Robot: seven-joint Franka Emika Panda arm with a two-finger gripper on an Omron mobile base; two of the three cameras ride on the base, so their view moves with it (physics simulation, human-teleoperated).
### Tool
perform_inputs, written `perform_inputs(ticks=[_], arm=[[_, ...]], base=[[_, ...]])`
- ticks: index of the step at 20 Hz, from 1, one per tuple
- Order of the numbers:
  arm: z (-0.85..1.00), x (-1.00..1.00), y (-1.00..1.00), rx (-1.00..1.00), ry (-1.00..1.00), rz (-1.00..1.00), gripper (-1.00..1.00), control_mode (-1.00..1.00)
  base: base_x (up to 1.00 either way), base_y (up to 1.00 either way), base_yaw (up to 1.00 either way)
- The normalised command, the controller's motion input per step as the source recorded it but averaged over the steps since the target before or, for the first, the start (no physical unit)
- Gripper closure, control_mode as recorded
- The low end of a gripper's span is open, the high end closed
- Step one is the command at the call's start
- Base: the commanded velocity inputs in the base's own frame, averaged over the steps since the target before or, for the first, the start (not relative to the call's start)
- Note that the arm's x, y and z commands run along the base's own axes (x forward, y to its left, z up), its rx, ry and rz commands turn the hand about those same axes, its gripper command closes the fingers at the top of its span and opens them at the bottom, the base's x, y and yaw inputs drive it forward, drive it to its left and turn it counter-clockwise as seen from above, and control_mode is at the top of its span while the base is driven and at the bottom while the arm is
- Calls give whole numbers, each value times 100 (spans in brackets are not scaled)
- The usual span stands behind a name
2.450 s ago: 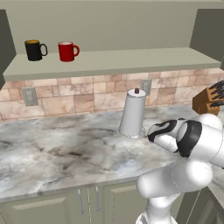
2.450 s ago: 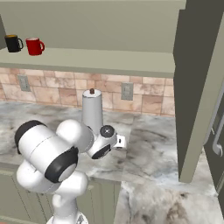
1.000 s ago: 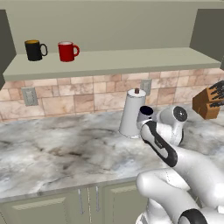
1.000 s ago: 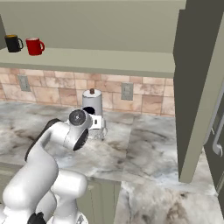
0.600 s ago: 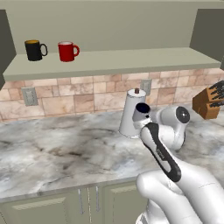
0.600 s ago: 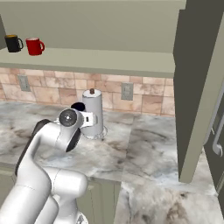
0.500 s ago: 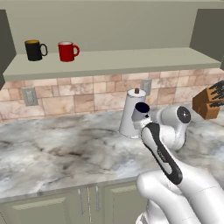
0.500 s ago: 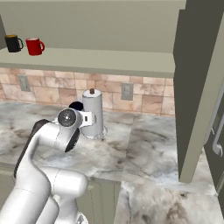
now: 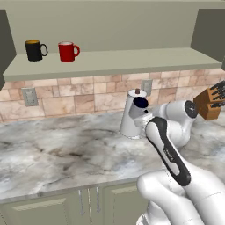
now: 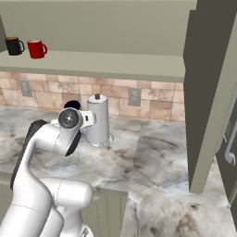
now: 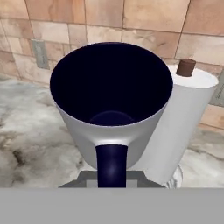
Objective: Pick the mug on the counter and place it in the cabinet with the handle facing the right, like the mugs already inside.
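Mug, grey with a navy inside, is off the counter and carried in the closed gripper, which clamps it by the dark handle; in the hand view the handle points to 6 o'clock, towards the wrist. Gripping there likely lets the arm turn the handle rightward before setting it down.

In the left base view the mug sits just in front of the white paper towel roll. The cabinet shelf runs above at 12 o'clock, with the black mug and red mug at 10 o'clock. A knife block stands at 3 o'clock. Tan tile backs the marbled stone.
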Motion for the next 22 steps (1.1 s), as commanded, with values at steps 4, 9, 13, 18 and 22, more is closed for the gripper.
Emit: perform_inputs(ticks=[4, 9, 13, 18, 22], arm=[[56, -19, 21, 0, 0, 8, 100, -100], [47, -23, 21, 0, 0, 8, 100, -100], [41, -19, 14, 0, 0, 7, 100, -100], [47, -13, 4, 1, -2, 8, 100, -100], [55, -7, 0, 2, -2, 6, 100, -100]], base=[[0, 0, 0], [0, 0, 0], [0, 0, 0], [0, 0, 0], [0, 0, 0]])
